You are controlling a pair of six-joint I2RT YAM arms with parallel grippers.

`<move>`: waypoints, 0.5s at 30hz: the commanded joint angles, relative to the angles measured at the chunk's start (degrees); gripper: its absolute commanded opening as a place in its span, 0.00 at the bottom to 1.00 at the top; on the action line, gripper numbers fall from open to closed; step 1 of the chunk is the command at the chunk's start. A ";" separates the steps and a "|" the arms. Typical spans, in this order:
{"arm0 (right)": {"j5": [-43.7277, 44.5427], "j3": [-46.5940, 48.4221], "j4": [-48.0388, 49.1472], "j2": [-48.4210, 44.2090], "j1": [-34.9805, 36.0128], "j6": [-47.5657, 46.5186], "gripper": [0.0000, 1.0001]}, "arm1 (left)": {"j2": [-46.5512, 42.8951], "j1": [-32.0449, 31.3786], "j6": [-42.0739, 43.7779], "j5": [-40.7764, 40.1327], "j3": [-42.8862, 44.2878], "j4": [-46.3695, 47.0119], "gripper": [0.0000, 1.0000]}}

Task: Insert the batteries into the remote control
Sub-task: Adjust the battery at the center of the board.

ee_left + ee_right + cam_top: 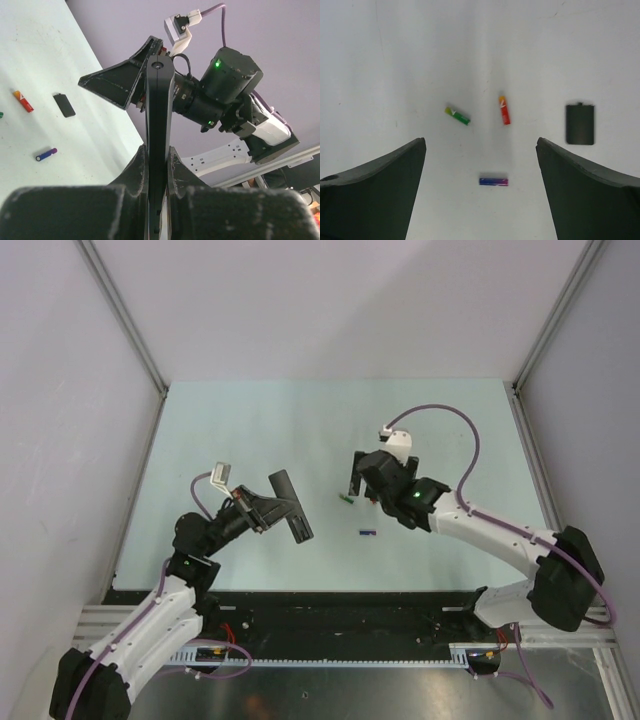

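My left gripper point(262, 510) is shut on the remote control point(290, 505), a slim black bar held up off the table; in the left wrist view it stands edge-on point(159, 100) between the fingers point(135, 170). The batteries lie loose on the table: a green one point(457, 115), a red one point(504, 110) and a blue-purple one point(493, 181). My right gripper point(481, 145) hangs above them, open and holding nothing. From above, the green battery point(346, 498) lies just beside the right gripper point(362, 480), and the blue-purple one point(367, 533) is nearer the front.
A small black rectangular cover point(580, 124) lies flat on the table to the right of the red battery, also seen as the cover point(64, 105) in the left wrist view. The pale green table point(250, 420) is enclosed by white walls on three sides.
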 commanded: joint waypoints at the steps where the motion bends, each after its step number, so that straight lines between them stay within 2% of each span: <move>1: 4.01 0.08 2.51 4.28 3.93 9.11 0.94 | 0.18 0.13 2.13 -2.54 -0.36 0.45 0.00; 5: 4.36 3.85 0.34 9.72 4.46 22.70 0.91 | 0.27 0.22 2.31 -2.81 -0.54 -0.08 0.00; 9: 6.29 9.92 -4.67 16.49 4.46 32.28 0.90 | -0.25 0.30 2.39 -2.46 -0.36 -0.78 0.00; 15: 5.25 17.30 -10.56 25.55 4.11 39.26 0.88 | -1.48 0.30 2.13 -1.67 0.17 -1.57 0.00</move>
